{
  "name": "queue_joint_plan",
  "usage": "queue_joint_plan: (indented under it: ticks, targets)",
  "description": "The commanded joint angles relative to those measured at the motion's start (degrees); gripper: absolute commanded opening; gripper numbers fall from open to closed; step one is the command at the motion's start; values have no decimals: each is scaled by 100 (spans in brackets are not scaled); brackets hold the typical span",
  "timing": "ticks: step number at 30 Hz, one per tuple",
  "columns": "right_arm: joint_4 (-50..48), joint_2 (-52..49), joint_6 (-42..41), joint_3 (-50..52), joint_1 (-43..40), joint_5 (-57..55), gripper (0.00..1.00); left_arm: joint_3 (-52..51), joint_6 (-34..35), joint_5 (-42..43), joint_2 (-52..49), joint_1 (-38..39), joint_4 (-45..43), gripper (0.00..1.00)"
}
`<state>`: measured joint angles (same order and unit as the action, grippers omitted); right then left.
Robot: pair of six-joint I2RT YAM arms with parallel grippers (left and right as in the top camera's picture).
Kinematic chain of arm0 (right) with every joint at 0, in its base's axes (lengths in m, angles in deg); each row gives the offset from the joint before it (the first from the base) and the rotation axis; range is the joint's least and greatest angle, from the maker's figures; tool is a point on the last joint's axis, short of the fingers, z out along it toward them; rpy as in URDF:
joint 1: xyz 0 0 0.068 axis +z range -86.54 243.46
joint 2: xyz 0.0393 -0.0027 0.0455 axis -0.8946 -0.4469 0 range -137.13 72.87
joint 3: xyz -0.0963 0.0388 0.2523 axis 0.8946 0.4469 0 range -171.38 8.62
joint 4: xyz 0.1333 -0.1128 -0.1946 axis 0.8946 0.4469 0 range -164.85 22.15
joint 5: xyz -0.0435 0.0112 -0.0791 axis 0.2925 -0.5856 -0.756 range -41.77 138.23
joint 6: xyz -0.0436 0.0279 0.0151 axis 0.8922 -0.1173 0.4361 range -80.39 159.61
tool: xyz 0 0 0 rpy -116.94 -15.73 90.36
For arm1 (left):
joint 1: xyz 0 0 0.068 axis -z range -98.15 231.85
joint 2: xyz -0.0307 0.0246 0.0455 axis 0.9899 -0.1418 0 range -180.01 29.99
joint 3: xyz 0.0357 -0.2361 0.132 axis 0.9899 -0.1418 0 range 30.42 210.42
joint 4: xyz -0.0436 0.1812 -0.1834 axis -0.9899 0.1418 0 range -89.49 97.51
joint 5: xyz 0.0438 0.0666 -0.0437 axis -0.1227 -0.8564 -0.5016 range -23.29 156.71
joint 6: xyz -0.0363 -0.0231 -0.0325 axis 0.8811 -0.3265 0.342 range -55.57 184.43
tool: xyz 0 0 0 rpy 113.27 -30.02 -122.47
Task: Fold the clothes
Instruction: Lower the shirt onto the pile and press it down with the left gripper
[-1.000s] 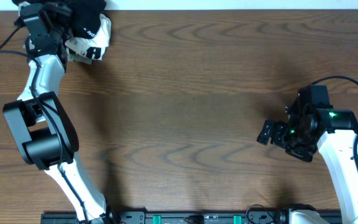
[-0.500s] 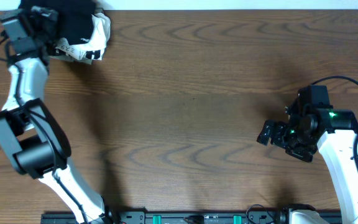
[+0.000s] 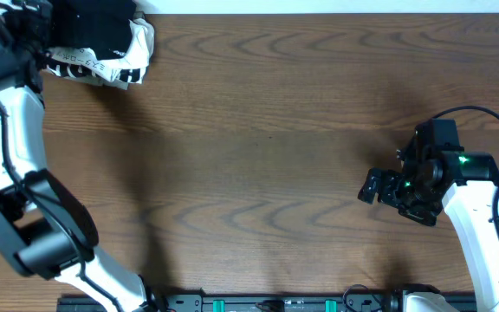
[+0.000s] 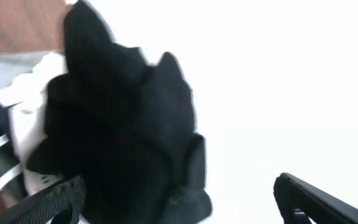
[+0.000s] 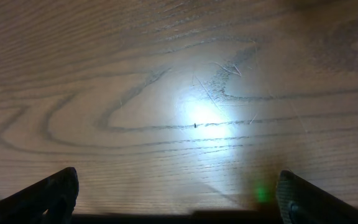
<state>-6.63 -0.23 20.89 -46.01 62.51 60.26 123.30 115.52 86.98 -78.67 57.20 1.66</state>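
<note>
As we are looking down from above, the wooden table point(image 3: 267, 156) is filling almost the whole view, and its brown grain is running from side to side. The left arm point(image 3: 16, 147) is reaching up along the left edge toward the far left corner, and the right arm point(image 3: 475, 217) is bending over the right side of the table.

The black shirt point(image 3: 93, 26) is lying bunched in that far left corner, at the table's back edge. It is resting against a white bundle point(image 3: 132, 54) with black lettering, which is showing under it and to its right. In the left wrist view the shirt point(image 4: 129, 137) is standing as a dark crumpled heap, with the white bundle point(image 4: 17, 137) beside it.

The left gripper point(image 4: 179, 199) is showing its two fingers spread wide, and we are seeing no cloth between them; the shirt is just ahead of it. The right gripper point(image 5: 179, 196) is also spread wide, hanging over bare wood, well apart from the shirt.
</note>
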Motion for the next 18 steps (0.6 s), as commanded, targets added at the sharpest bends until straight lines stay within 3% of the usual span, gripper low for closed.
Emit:
queue_joint_plan:
  ticks: [1, 5, 8, 12, 13, 15, 16, 18]
  targets:
    - [13, 46, 127, 11, 66, 46, 99, 46, -916, 876, 584, -2, -7, 98]
    - [-76, 46, 168, 11, 66, 44, 99, 46, -1777, 1335, 1209, 46, -31, 98]
    - [-179, 46, 168, 11, 66, 44, 99, 48, -2210, 973, 1652, 186, -31, 98]
    - [-332, 46, 166, 11, 66, 44, 99, 48, -3355, 72, 1843, 608, -13, 99]
    - [-348, 46, 166, 11, 66, 46, 99, 48, -3550, -142, 1825, 695, 11, 95]
    - [-339, 46, 164, 11, 66, 46, 99, 48, -3910, -800, 1725, 909, 39, 40]
    - [-323, 46, 164, 11, 66, 46, 99, 48, -4013, -1132, 1655, 1003, -4, 29]
    - [-284, 46, 164, 11, 66, 46, 99, 48, -4247, -1700, 1458, 1182, -306, 23]
